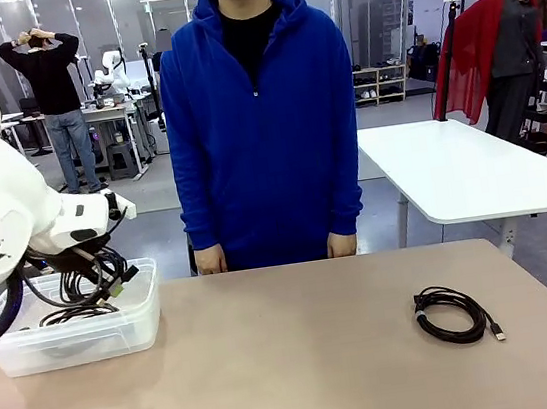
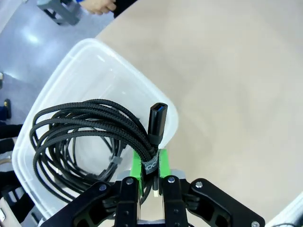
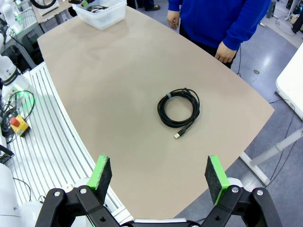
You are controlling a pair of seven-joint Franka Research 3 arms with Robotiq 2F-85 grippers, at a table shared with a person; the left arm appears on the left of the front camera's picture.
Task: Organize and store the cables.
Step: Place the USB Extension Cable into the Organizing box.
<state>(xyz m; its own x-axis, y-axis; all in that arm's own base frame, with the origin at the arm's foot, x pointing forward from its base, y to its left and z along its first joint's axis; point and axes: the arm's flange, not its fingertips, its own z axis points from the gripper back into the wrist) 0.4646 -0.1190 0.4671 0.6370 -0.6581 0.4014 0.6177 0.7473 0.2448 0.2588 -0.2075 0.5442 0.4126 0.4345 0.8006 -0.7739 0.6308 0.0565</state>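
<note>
Left fingers [image 2: 137,165] pinch a coiled braided cable [image 2: 71,124] over the clear plastic bin [image 2: 97,59]. I see my right fingers [image 3: 101,173] spread above the desk [image 3: 118,75], where a second coiled cable [image 3: 179,108] lies.

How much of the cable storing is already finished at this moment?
Done: one thinner cable seems to lie in the bin. In hand: the left gripper is shut on a braided cable above the bin. Left: one coiled cable on the table, under the open right gripper.
</note>
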